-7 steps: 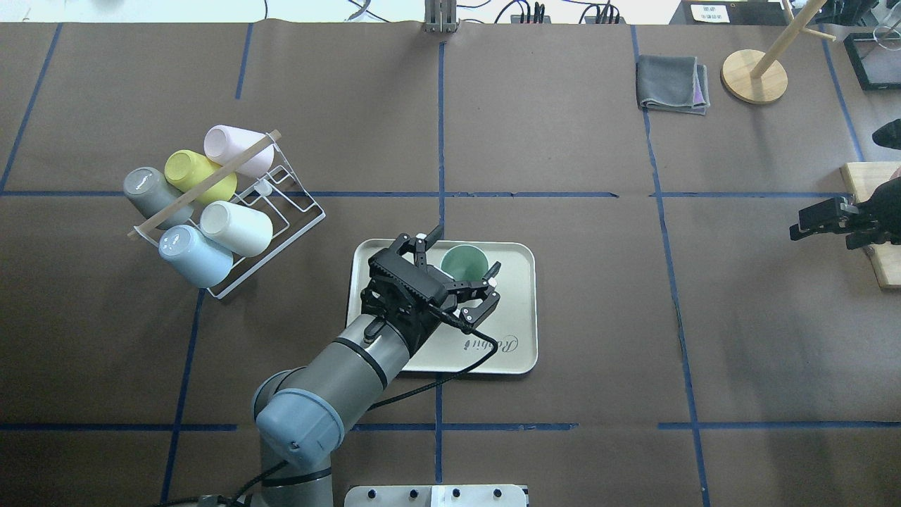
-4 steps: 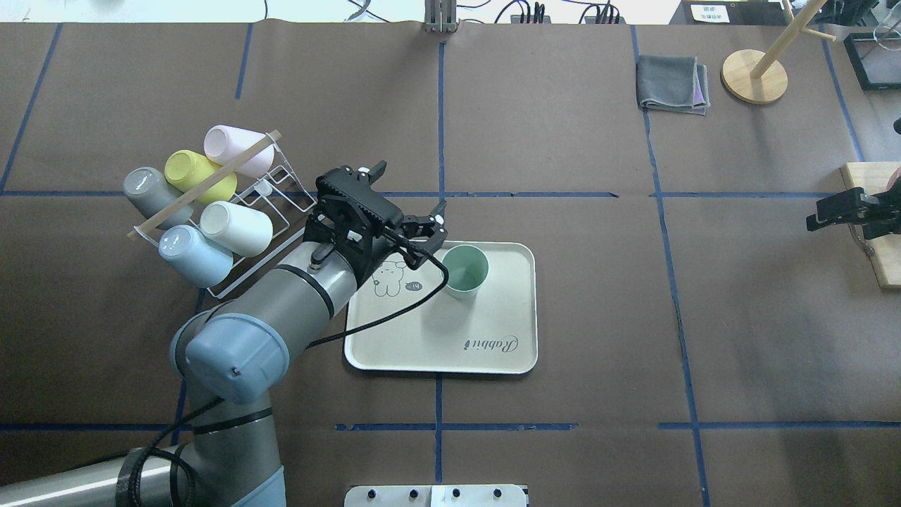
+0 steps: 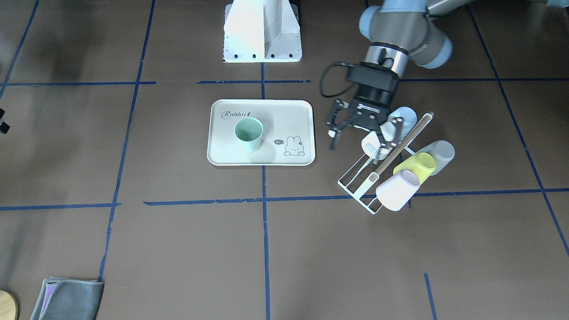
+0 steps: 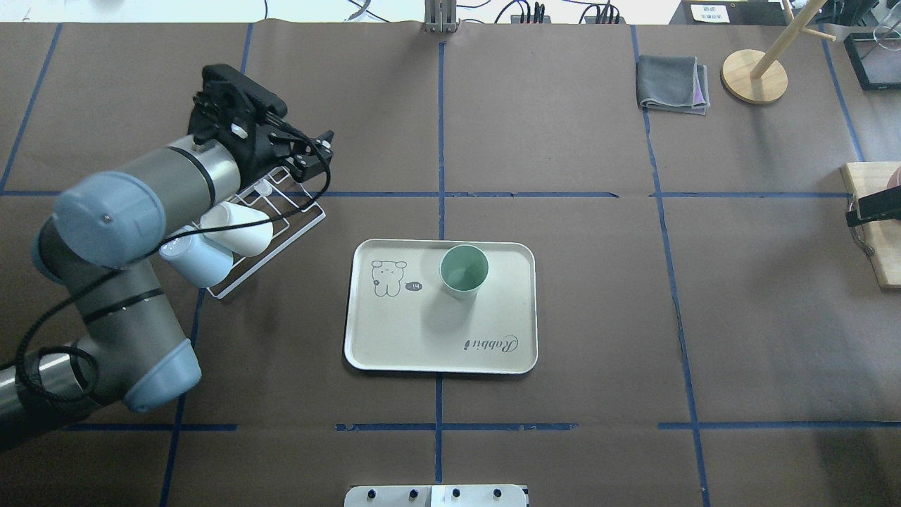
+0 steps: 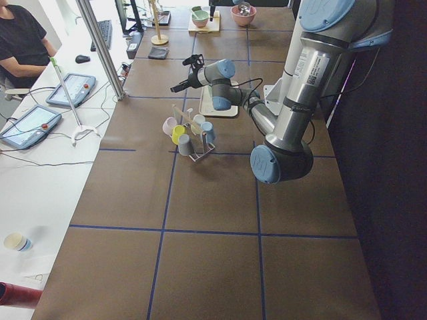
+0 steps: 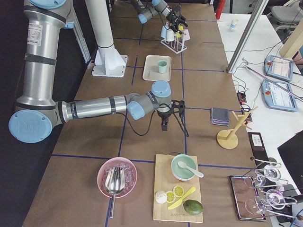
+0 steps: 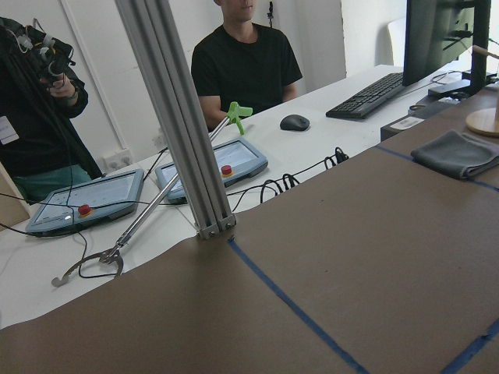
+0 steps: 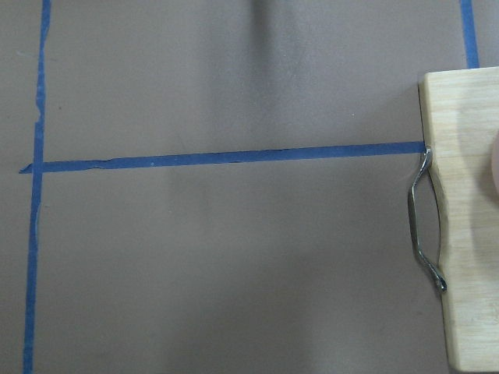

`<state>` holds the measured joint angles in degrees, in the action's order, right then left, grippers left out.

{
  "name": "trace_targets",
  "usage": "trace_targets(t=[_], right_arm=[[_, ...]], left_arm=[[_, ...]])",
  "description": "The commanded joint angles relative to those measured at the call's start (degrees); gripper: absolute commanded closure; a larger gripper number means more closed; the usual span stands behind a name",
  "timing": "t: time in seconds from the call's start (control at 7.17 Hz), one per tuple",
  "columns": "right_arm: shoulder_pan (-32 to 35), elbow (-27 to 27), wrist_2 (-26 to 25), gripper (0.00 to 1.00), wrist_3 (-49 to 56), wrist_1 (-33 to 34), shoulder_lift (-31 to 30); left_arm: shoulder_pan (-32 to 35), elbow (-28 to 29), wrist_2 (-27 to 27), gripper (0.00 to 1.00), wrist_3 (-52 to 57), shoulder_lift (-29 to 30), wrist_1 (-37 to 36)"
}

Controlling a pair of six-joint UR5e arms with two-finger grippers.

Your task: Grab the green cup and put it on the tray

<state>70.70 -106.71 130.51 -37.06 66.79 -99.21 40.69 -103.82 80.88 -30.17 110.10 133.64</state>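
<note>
The green cup (image 4: 464,270) (image 3: 248,133) stands upright on the cream tray (image 4: 366,355) (image 3: 215,156), in the half away from the "Rabbit" script, with nothing touching it. My left gripper (image 4: 313,151) (image 3: 355,138) hangs open and empty over the wire cup rack (image 4: 285,211) (image 3: 362,186), well off to the tray's side. My right gripper (image 4: 873,206) hangs at the table's right edge. Its fingers are open.
The rack holds a white cup (image 4: 239,229), a pale blue cup (image 4: 198,258), a yellow cup (image 3: 415,166), a grey cup (image 3: 439,154) and a pale pink cup (image 3: 398,191). A folded grey cloth (image 4: 672,83), a wooden stand (image 4: 754,76) and a wooden board (image 4: 873,239) lie at the right.
My left arm has swung away from the tray, leftward and farther out, to above the rack. The green cup stays standing on the tray. My right gripper has drawn back toward the right edge.
</note>
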Motion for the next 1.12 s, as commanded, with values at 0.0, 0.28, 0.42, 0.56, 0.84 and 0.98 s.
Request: trace_targets(t=[0.0, 0.28, 0.42, 0.56, 0.84, 0.98], right_arm=[[2.4, 1.0, 0.0, 0.0, 5.0, 0.1, -0.8], [5.5, 2.9, 0.0, 0.0, 9.6, 0.2, -0.9], [7.9, 3.2, 0.3, 0.0, 14.4, 2.8, -1.0], [11.0, 3.2, 2.5, 0.0, 19.5, 7.2, -1.0], [13.8, 3.2, 3.0, 0.0, 24.9, 9.9, -3.3], [14.7, 3.2, 3.4, 0.0, 24.9, 10.1, -4.2]], left_arm=[[17.4, 0.1, 24.8, 0.01, 0.4, -7.3, -2.6], [32.2, 4.1, 44.3, 0.01, 8.3, -12.5, -7.1], [37.0, 5.1, 45.9, 0.01, 17.2, -14.2, -12.6], [39.7, 5.2, 45.9, 0.01, 24.7, -15.5, -20.9], [47.2, 6.5, 49.6, 0.01, 34.4, -15.6, -36.2], [49.7, 8.7, 54.5, 0.01, 36.2, -15.7, -40.6]])
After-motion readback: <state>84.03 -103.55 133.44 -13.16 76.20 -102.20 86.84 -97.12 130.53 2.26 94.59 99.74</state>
